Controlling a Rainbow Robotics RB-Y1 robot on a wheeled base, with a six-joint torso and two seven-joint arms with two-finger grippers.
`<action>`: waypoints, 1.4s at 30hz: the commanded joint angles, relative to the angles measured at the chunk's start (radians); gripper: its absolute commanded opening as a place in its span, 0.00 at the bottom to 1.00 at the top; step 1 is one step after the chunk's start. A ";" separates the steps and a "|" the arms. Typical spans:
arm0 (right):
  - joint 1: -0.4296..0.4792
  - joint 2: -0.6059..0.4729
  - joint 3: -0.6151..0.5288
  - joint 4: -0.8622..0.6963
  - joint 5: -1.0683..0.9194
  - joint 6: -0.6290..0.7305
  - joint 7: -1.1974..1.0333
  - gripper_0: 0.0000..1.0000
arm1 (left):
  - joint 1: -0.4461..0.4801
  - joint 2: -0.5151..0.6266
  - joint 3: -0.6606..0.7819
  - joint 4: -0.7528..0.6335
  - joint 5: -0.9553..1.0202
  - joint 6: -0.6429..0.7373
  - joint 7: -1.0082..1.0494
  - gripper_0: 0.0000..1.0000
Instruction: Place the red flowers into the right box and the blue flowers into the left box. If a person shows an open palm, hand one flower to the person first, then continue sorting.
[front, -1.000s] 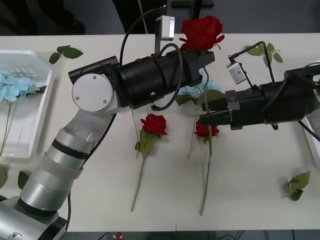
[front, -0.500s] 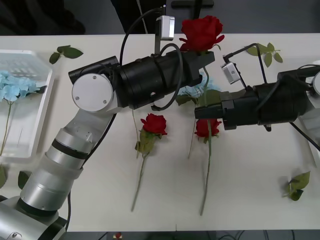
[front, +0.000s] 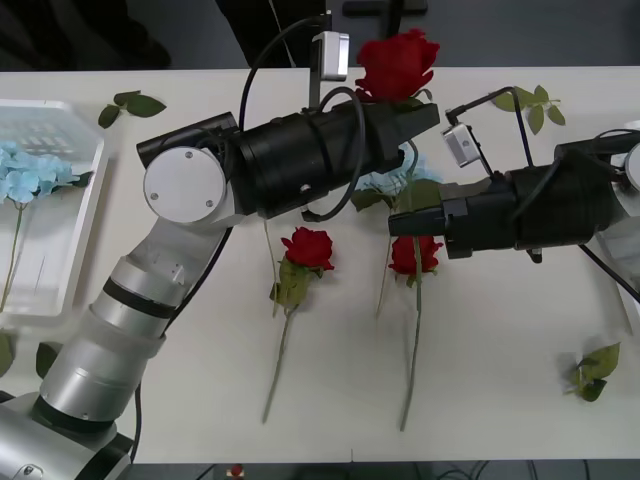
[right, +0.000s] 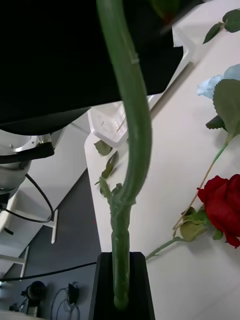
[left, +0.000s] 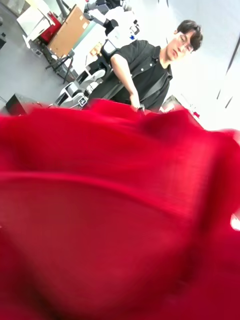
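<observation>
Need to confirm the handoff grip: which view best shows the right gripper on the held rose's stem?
The right wrist view: the black fingers pinch the stem. The front view shows the right gripper from above. The left wrist view shows red petals.

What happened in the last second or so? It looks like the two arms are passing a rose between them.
The right gripper slid toward the robot's left and closed on the stem of the red rose that the left gripper holds just under the bloom; the bloom tipped slightly. The left arm stayed put. The two roses lying on the table and the blue flowers in the left box did not move.
</observation>
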 joint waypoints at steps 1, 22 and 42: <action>-0.035 0.001 0.005 -0.029 -0.019 -0.004 -0.027 0.00 | 0.001 0.075 0.025 -0.071 0.034 0.044 0.006 0.97; -0.034 -0.454 -0.223 -0.017 0.192 0.154 -0.283 0.00 | 0.148 0.338 0.316 -0.183 -0.285 0.534 0.302 1.00; -0.034 -0.671 -0.295 0.383 0.797 0.122 -0.305 0.00 | -0.017 0.002 0.241 -0.004 -1.270 0.616 0.731 1.00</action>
